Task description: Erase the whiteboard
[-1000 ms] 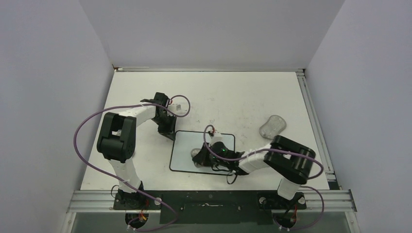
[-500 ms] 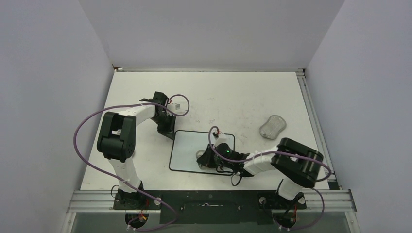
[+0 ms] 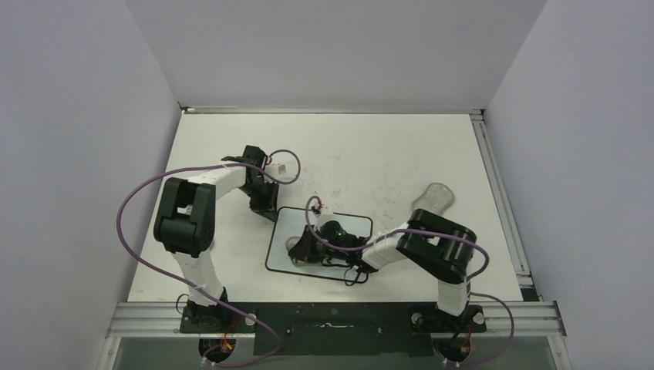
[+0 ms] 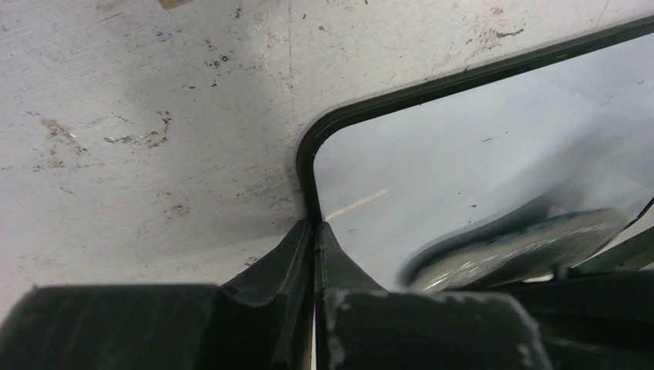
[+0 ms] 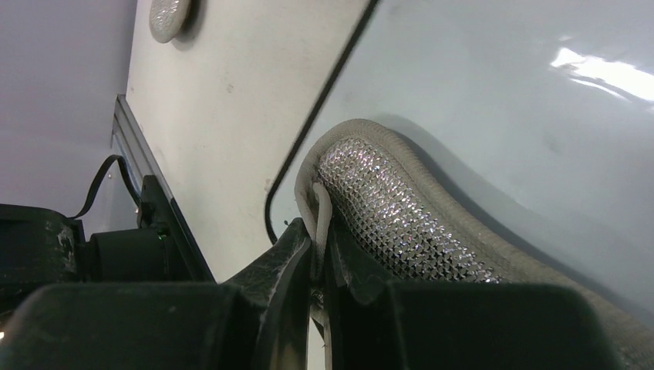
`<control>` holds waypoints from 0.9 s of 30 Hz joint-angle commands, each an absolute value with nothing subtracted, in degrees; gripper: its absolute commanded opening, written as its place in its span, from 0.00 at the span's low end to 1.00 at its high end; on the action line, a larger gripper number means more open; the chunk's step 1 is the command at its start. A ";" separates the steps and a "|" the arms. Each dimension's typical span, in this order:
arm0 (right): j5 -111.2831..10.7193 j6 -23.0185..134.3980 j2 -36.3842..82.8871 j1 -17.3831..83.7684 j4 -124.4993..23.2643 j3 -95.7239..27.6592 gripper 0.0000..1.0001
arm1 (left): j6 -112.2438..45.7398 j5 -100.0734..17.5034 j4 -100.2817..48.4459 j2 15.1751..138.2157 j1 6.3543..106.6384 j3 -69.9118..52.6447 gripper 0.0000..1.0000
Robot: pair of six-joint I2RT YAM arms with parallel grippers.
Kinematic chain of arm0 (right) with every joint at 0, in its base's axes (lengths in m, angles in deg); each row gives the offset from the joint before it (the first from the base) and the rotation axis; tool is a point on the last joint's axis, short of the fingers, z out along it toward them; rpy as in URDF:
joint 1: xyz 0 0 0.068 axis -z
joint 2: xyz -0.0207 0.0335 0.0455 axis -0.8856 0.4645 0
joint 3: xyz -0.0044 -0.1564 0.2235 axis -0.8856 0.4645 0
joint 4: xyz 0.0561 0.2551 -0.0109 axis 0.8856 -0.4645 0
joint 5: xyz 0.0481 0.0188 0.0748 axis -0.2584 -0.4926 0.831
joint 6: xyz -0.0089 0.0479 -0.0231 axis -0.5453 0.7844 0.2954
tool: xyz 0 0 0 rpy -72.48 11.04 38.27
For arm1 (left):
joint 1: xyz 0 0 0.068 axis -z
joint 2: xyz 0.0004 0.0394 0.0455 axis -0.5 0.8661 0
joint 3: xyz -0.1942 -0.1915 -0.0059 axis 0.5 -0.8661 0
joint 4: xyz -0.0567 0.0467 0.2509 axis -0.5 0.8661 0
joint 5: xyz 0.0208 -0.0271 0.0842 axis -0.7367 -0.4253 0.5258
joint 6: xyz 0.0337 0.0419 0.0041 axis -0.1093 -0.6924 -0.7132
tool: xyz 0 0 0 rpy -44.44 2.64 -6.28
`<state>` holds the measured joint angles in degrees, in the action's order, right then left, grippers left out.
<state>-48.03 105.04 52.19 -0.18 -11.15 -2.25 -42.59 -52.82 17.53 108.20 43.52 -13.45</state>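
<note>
Top view: the whiteboard (image 3: 287, 227) is lying on the table (image 3: 385, 146), toward 6 o'clock. The left gripper (image 3: 268, 211) is pressing its 11 o'clock corner; the right gripper (image 3: 303, 248) is sitting at its 8 o'clock side.

Left wrist: the fingers (image 4: 291, 256) are squeezed together, holding nothing, tips touching the rim.

Right wrist: the fingers (image 5: 287, 266) are pinching a silvery mesh pad (image 5: 385, 208) lying on the board.
</note>
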 commanded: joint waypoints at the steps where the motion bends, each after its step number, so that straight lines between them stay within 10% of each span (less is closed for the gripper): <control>1: -53.62 103.64 40.56 5.58 -18.27 10.22 0.05 | -44.55 -49.77 15.10 109.23 43.35 -11.88 0.00; 21: -70.86 94.69 13.59 23.81 -57.09 9.52 0.05 | -46.34 -55.38 20.92 101.54 41.66 -6.38 0.14; 25: -68.83 91.99 12.46 28.39 -57.38 7.49 0.05 | -45.97 -55.48 21.28 100.59 41.69 -6.28 0.37; 27: -68.30 91.43 14.05 29.53 -57.38 5.59 0.05 | -45.80 -55.40 21.78 100.16 41.77 -5.70 0.74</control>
